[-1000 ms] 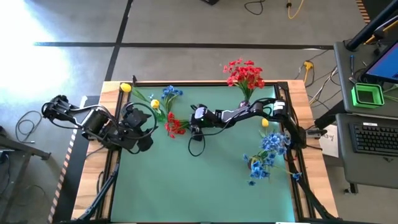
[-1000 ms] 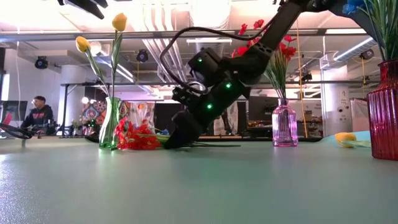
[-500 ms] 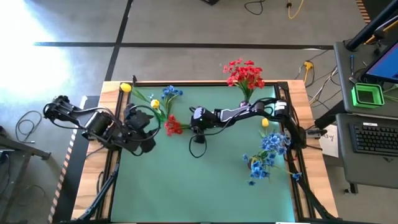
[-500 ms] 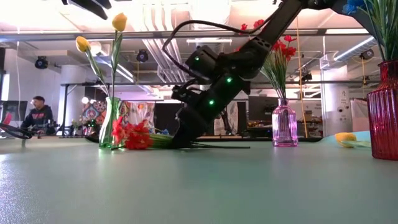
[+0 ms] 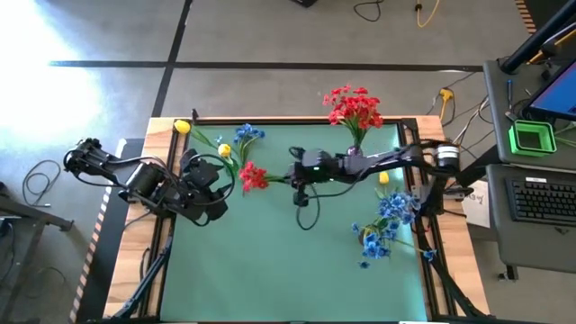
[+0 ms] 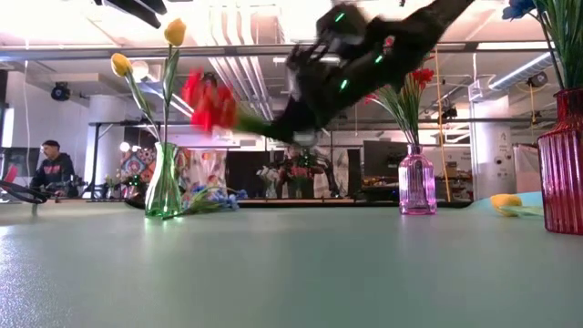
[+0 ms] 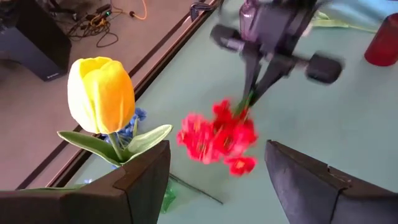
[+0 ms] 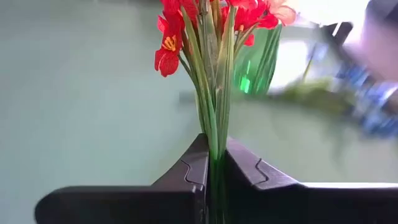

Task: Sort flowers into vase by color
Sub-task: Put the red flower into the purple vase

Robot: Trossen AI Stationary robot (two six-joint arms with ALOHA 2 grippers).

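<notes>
My right gripper point(image 5: 290, 177) is shut on a red flower point(image 5: 253, 175) and holds it in the air left of mid-table. The blooms point(image 6: 208, 100) point toward the table's left. My left gripper point(image 7: 217, 180) is open with nothing between its fingers, just left of those blooms. Beside it a green vase point(image 6: 164, 182) stands on its base with yellow tulips point(image 6: 175, 32) in it. A blue flower point(image 5: 247, 135) lies on the table by that vase. A yellow flower point(image 5: 384, 177) lies at the right. My right gripper pinches the red flower's bundle of green stems point(image 8: 214, 134) between its two fingers, a short way below the blooms. The fingers come from the table's right, slanting slightly down, and lie along the stems. The flower is lifted clear of the table, blooms out ahead of the fingertips.
A pink vase point(image 6: 416, 182) with red flowers point(image 5: 353, 106) stands at the far edge. A red vase point(image 6: 560, 155) with blue flowers point(image 5: 387, 220) stands near the right edge. The green table point(image 5: 270, 261) has free room in its near half. A person point(image 6: 55, 169) sits far behind.
My right gripper has risen from the table and drawn back a little toward the right edge. The red flower, which lay on the table by the green vase, has come up with it and now hangs clear, blooms raised.
</notes>
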